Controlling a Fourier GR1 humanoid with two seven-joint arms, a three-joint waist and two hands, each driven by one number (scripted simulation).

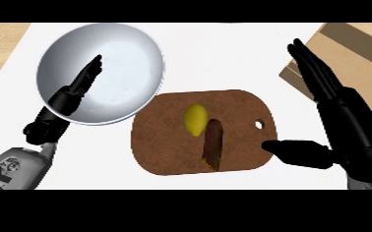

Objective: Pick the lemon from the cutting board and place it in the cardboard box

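A yellow lemon (195, 119) lies near the middle of the brown cutting board (167, 147). Right beside it on the board lies a long dark brown object (213, 142). My right hand (341, 123) stands open at the board's right edge, fingers straight and pointing away, thumb (294, 152) stretched left over the board's corner. It does not touch the lemon. The cardboard box (341, 44) shows partly at the upper right, behind the right hand's fingers. My left hand (73, 91) is open at the left, fingers up, in front of a bowl.
A large silver bowl (127, 64) sits at the upper left on the white counter (218, 49), close to the board's upper left corner. A wooden surface (11, 39) borders the counter at the far left.
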